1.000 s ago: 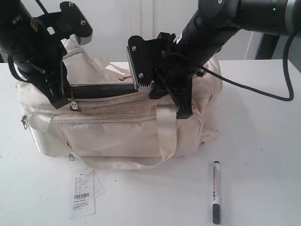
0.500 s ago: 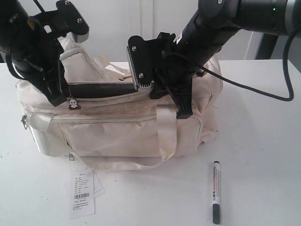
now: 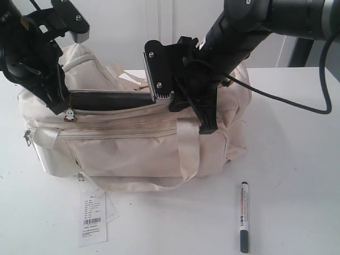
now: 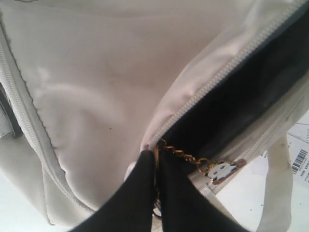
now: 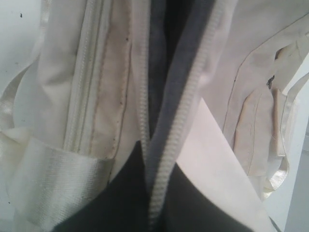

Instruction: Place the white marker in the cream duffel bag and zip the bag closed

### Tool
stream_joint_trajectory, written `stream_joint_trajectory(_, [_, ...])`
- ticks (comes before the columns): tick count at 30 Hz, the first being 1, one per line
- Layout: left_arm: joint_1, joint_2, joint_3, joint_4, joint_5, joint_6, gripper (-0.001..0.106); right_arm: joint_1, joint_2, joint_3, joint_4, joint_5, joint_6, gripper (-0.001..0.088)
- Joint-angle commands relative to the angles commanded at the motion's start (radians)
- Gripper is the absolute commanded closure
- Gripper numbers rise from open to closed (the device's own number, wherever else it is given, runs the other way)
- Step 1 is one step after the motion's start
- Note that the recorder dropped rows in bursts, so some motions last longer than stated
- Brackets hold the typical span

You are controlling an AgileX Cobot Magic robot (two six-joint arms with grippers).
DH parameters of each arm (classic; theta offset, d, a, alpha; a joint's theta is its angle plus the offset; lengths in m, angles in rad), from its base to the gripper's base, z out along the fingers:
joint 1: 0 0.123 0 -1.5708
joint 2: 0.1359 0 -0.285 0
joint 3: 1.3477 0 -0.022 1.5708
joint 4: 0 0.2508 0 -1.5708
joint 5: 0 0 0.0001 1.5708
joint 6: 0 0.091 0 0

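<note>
The cream duffel bag (image 3: 133, 143) lies across the table with its top zipper open over the black lining (image 3: 106, 100). My left gripper (image 3: 59, 106) (image 4: 158, 153) is shut on the zipper pull at the bag's left end, and a gold chain with a small panda charm (image 4: 223, 170) hangs from it. Toward the bag's right end my right gripper (image 3: 207, 125) (image 5: 149, 154) is shut on the zipper edge (image 5: 181, 121). The white marker (image 3: 244, 216) lies on the table in front of the bag's right end, dark cap nearest the front edge.
A white barcode tag (image 3: 92, 218) lies on the table (image 3: 297, 159) in front of the bag's left end. A webbing handle (image 3: 187, 149) drapes down the bag's front. A black cable (image 3: 297, 103) runs from the right arm over the table.
My left gripper has pulled the zipper pull further left along the bag. The opening is longer. The right arm and the marker have not moved.
</note>
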Motion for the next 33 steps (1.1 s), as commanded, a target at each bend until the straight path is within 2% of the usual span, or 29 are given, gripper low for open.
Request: stream_joint_trajectory(33, [0.019, 0.0, 0.0, 0.043, 0.033, 0.0, 0.105, 0.0, 0.0, 0.0, -0.023, 0.006, 0.0, 0.0868])
